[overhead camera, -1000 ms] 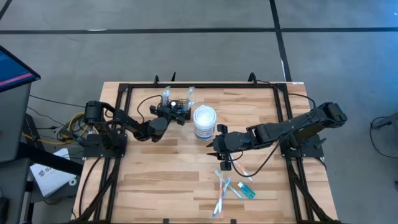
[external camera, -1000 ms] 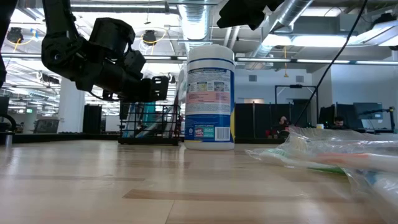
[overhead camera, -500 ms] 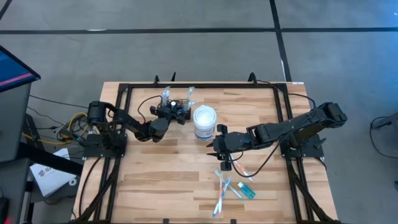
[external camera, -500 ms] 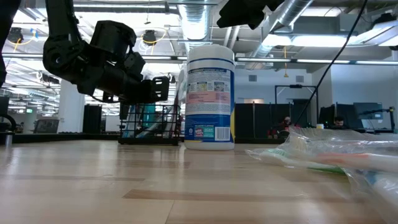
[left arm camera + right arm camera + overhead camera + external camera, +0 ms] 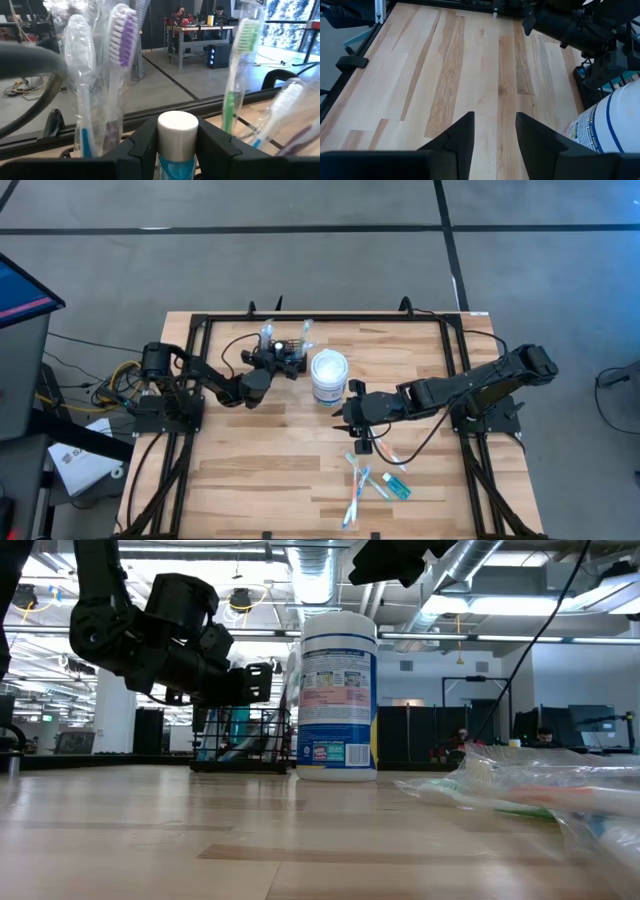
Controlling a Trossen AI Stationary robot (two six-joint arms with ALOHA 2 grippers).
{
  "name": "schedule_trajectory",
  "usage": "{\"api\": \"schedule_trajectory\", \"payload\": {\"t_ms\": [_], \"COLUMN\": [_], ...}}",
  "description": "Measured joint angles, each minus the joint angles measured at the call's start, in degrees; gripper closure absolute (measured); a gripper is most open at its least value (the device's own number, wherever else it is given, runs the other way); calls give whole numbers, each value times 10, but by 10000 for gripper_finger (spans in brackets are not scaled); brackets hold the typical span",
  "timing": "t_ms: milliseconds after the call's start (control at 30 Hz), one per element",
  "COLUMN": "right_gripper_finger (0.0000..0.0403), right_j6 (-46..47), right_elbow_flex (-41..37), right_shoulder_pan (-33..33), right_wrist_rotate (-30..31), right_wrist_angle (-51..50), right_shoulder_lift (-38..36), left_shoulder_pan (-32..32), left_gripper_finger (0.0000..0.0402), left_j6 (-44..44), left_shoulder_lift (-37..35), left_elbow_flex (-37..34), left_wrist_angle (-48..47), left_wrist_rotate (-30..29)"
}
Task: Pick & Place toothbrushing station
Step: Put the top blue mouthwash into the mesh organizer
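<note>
The toothbrushing station [image 5: 285, 358], a low black wire-mesh rack [image 5: 240, 740], stands on the table at the far middle, left of a round white tub [image 5: 328, 375]. Several wrapped toothbrushes stand upright in it, one with purple bristles [image 5: 120, 30] and one with green [image 5: 243, 45]. My left gripper [image 5: 177, 142] reaches level into the rack from the table's left and is shut on a mouthwash bottle [image 5: 177, 135] with a white cap. My right gripper [image 5: 352, 417] hangs open above the table, near and right of the tub, nothing between its fingers [image 5: 495, 135]. My left gripper has the bottle's white cap [image 5: 177, 125] between its two fingers, one on each side, and no gap shows. The fingers come level from the table's left and lie across the bottle. The bottle stands upright; its lower part is hidden behind the gripper.
Several wrapped toothbrushes and a mouthwash bottle lie loose on the near right of the table, seen as clear wrappers [image 5: 520, 790] in the low view. A black rail frame [image 5: 320, 318] borders the tabletop. Bare wood [image 5: 450, 75] lies left of the tub.
</note>
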Motion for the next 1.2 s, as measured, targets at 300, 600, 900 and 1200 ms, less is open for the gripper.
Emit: {"api": "schedule_trajectory", "payload": {"t_ms": [300,600,900,1200], "right_gripper_finger": [266,266,268,268], "right_j6": [0,0,0,0], "right_elbow_flex": [0,0,0,0], "right_shoulder_pan": [0,0,0,0], "right_wrist_rotate": [0,0,0,0], "right_wrist_angle": [0,0,-2,-15], "right_shoulder_lift": [0,0,0,0], "left_shoulder_pan": [0,-2,-2,-2], "left_gripper_finger": [298,302,280,290], "left_j6": [5,-1,12,12], "left_shoulder_lift": [0,0,1,1], "left_elbow_flex": [0,-1,-1,-1], "left_wrist_angle": [-3,-8,-10,-7], "left_wrist_rotate": [-1,2,7,7]}}
